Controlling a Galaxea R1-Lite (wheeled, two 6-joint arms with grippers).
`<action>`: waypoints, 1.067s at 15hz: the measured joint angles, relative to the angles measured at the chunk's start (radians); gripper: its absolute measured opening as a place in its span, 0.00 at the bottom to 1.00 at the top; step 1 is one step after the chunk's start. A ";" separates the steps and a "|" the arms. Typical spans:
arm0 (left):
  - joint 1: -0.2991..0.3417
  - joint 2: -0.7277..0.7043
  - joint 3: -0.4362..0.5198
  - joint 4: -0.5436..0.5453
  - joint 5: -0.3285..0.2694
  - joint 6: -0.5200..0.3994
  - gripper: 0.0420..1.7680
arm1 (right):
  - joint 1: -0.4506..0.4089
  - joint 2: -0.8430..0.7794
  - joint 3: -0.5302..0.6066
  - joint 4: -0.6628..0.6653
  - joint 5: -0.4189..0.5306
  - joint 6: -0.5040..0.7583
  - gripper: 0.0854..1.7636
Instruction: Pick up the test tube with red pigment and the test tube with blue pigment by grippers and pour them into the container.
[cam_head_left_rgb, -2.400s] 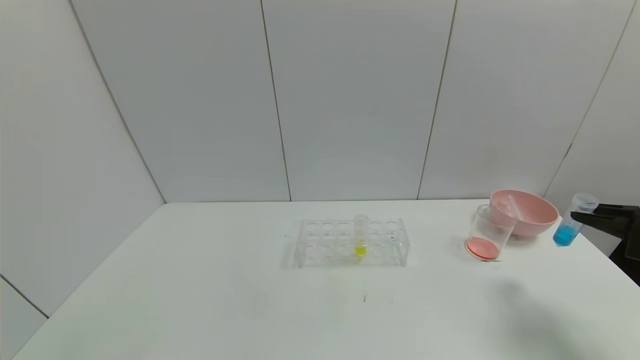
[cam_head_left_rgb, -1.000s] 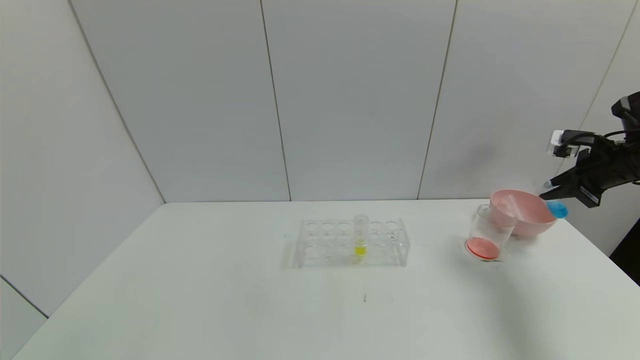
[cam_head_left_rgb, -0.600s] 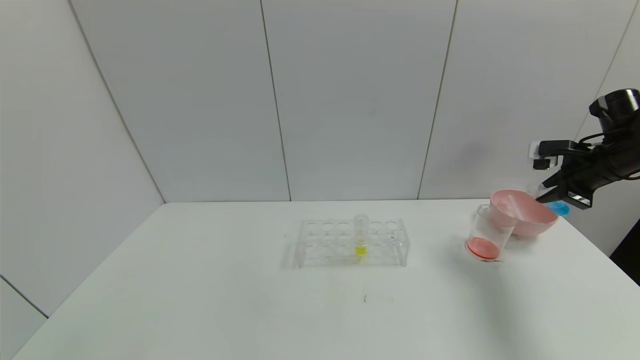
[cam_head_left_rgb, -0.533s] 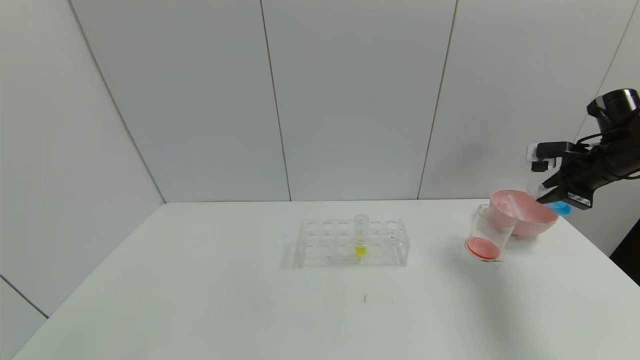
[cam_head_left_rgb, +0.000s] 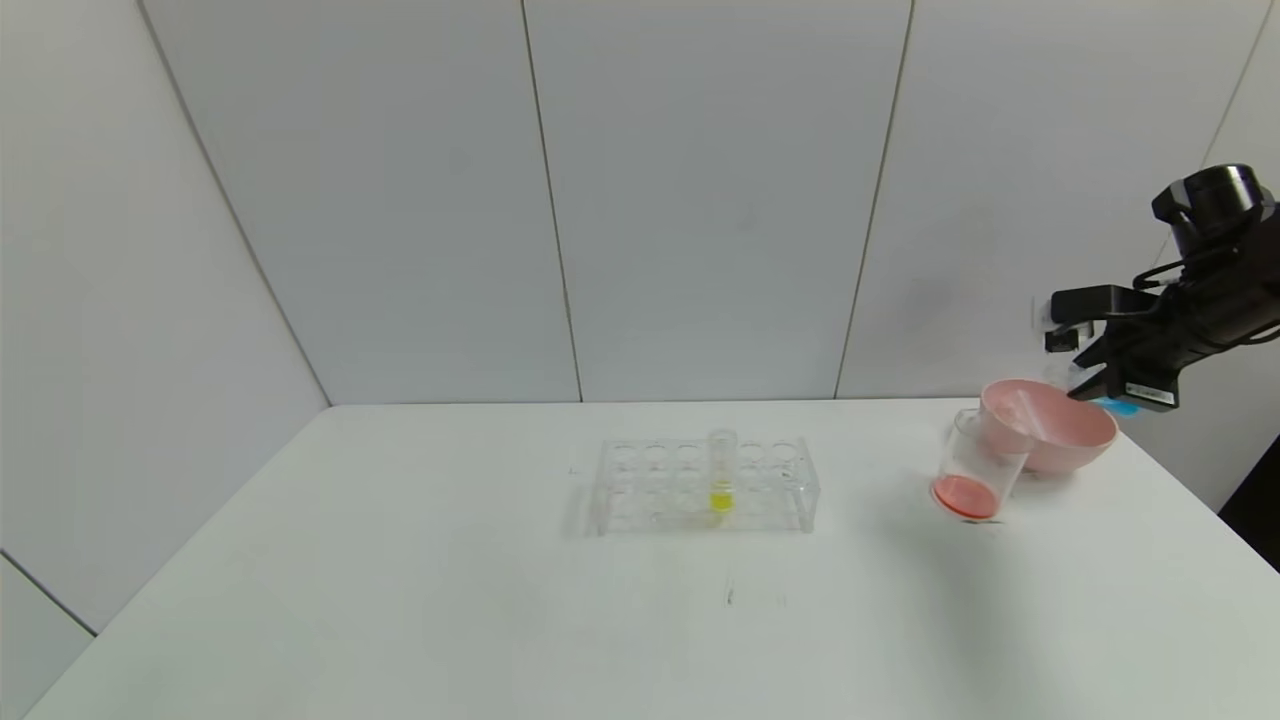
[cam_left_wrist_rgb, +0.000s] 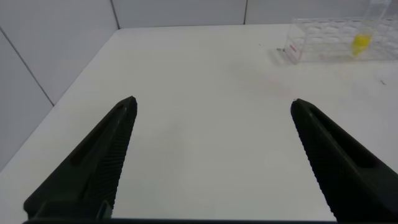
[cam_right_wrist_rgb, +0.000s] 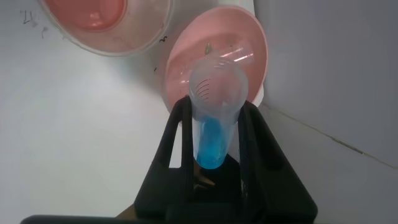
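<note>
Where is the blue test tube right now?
The blue test tube is clamped in the right end effector, held tilted in the air over the far right of the table, at the pink bowl beside the clear cup.

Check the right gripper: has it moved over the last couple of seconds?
Yes. The right gripper, shut on the test tube with blue pigment, has shifted left, now hanging above the pink bowl's far rim.

Head view high over table (cam_head_left_rgb: 400, 560), wrist views close, left wrist shares tube rack (cam_left_wrist_rgb: 329, 40).

No text, label or number can be read anywhere
</note>
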 joint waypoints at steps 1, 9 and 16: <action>0.000 0.000 0.000 0.000 0.000 0.000 1.00 | 0.009 -0.001 0.000 0.004 0.000 -0.003 0.24; 0.000 0.000 0.000 0.000 0.000 0.000 1.00 | 0.074 -0.019 0.000 0.069 -0.103 -0.093 0.24; 0.000 0.000 0.000 0.000 0.000 0.000 1.00 | 0.123 -0.023 -0.001 0.139 -0.142 -0.097 0.24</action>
